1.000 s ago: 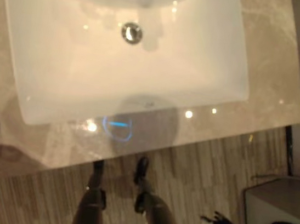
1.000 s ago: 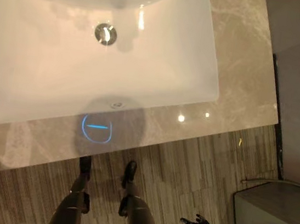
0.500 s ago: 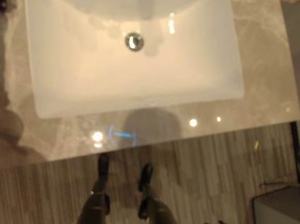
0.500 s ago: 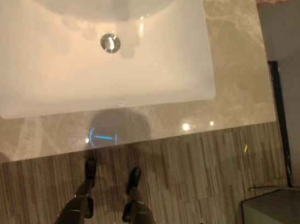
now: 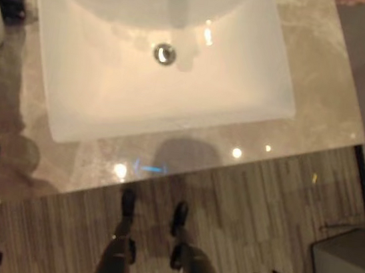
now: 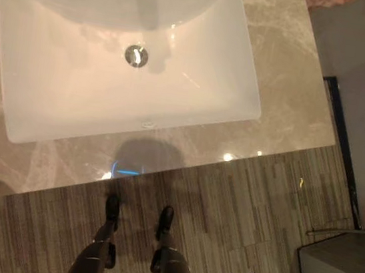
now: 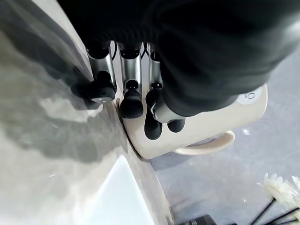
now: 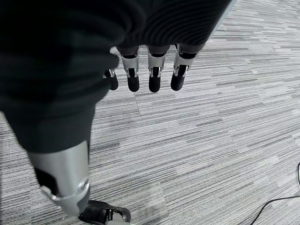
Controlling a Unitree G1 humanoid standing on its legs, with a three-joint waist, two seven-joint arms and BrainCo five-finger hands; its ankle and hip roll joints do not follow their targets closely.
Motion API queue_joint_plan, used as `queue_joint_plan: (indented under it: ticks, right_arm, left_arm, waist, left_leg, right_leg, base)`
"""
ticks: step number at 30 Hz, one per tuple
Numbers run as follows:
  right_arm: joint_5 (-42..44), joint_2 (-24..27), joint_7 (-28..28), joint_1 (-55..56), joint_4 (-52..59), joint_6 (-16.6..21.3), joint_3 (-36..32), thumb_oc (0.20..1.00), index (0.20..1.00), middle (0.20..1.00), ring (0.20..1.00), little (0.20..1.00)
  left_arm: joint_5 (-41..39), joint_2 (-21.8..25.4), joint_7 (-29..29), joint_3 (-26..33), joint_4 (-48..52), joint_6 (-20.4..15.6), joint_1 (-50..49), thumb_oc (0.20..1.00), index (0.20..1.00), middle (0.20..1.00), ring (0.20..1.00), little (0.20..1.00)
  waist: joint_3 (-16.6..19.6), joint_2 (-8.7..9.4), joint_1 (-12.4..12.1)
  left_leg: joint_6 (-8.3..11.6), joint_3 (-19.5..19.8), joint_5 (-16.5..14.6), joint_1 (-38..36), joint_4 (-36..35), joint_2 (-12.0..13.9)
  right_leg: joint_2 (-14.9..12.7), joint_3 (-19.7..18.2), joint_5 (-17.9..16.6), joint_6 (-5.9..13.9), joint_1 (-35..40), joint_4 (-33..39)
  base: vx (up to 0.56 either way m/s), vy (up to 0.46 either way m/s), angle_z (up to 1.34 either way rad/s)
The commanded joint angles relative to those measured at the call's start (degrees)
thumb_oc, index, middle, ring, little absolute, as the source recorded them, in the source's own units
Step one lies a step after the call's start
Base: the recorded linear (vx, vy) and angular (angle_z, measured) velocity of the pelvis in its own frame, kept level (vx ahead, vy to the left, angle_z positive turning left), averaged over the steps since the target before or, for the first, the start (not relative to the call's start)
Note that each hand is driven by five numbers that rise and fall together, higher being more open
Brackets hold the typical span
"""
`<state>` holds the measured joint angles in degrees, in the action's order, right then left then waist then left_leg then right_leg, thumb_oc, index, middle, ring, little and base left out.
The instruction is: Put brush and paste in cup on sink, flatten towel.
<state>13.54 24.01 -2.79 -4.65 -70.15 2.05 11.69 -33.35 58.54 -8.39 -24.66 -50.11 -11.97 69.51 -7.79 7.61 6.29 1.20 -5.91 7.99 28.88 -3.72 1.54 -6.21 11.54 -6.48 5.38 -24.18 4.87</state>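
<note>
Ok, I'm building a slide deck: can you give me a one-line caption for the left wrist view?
Left hand hangs, fingers relaxed, over the marble counter, with a cream cup just beyond its fingertips.

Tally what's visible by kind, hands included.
Sink: 1
Drain: 1
Counter: 1
Cup: 1
Hands: 2, left hand, right hand
Total: 6
</note>
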Motion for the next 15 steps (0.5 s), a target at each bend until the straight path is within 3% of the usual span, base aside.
queue_joint_plan:
  ticks: [1,6,7,9,10,11,13,15]
  right_arm:
    - [0.01,2.52,0.66,-0.28,-4.57,-0.08,-1.81,1.000,1.000,1.000,1.000,1.000]
    - [-1.67,0.99,0.46,2.76,-4.11,0.05,-2.92,1.000,1.000,1.000,1.000,1.000]
    - [-2.93,-0.19,-0.08,4.60,-4.10,-0.19,-5.14,1.000,1.000,1.000,1.000,1.000]
    - [-2.26,3.10,-1.79,3.32,2.19,-2.29,-5.41,1.000,1.000,1.000,1.000,1.000]
    - [-4.10,1.38,-1.23,9.18,6.27,0.12,-6.94,1.000,1.000,1.000,1.000,1.000]
    - [-4.09,1.59,-1.24,9.07,6.28,0.10,-6.63,1.000,1.000,1.000,1.000,1.000]
    - [-6.32,-1.67,-2.26,14.39,8.24,0.43,-8.01,1.000,1.000,1.000,1.000,1.000]
    - [-7.92,-1.91,-3.39,14.77,8.42,0.02,-8.15,1.000,1.000,1.000,1.000,1.000]
  left_arm:
    - [-1.29,-1.17,1.27,-2.52,-3.81,-0.77,2.75,0.200,0.200,0.200,0.200,0.200]
    - [1.82,3.94,-0.21,5.13,10.86,-1.94,-9.41,0.200,0.200,0.200,0.200,0.200]
    - [1.89,7.65,1.09,16.67,23.11,-2.83,-26.26,0.200,0.200,0.200,0.200,0.200]
    - [1.11,8.83,1.42,21.48,26.50,-2.55,-31.97,0.200,0.200,0.200,0.200,0.200]
    - [2.13,8.34,0.94,30.46,31.24,-3.68,-42.69,0.200,0.200,0.200,0.200,0.200]
    - [2.19,8.25,0.95,31.48,31.64,-3.59,-43.76,0.200,0.200,0.200,0.200,0.200]
    - [2.78,6.18,-0.44,47.50,34.40,-3.22,-60.44,0.200,0.200,0.200,0.200,0.200]
    - [4.53,4.10,-1.13,55.43,35.71,-3.61,-68.61,0.200,0.200,0.200,0.200,0.200]
  waist:
    - [0.33,-0.93,0.08]
    - [-0.12,-1.05,-2.65]
    - [0.19,-1.12,-5.21]
    - [0.41,-1.19,-5.37]
    - [0.47,-1.04,-5.70]
    - [0.85,-1.19,-5.19]
    - [1.83,-2.02,-6.98]
    - [2.65,-2.60,-7.92]
  left_leg:
    - [-0.85,3.99,-5.11,-2.25,-1.28,-0.30]
    - [-0.55,3.89,-5.70,-5.84,-1.28,0.07]
    - [-0.22,4.02,-6.41,-9.59,-1.28,0.23]
    - [0.08,4.07,-6.59,-11.40,-1.28,0.40]
    - [0.29,3.92,-6.88,-13.27,-1.28,0.62]
    - [0.24,4.05,-6.71,-12.86,-1.28,0.54]
    - [0.24,3.99,-7.37,-16.74,-1.28,0.50]
    - [0.22,4.52,-7.77,-18.81,-1.28,0.39]
  right_leg:
    - [-3.41,1.24,-1.70,6.09,1.66,0.13]
    - [-3.71,3.77,-0.94,6.04,5.73,0.13]
    - [-3.88,5.63,0.21,5.62,10.14,0.13]
    - [-3.99,6.30,1.15,5.31,12.14,0.13]
    - [-3.65,6.21,1.84,5.14,13.90,0.13]
    - [-3.72,6.34,1.77,5.14,13.56,0.13]
    - [-3.43,6.94,3.00,4.78,17.73,0.13]
    - [-3.23,7.90,4.18,4.40,20.25,0.13]
  base:
    - [-0.02,-0.094,0.04]
    - [0.00,-0.084,0.00]
    - [0.02,-0.113,-0.05]
    - [0.02,-0.109,-0.01]
    - [0.01,-0.066,0.25]
    - [0.01,-0.064,0.36]
    - [0.00,-0.060,0.24]
    - [-0.01,-0.040,0.14]
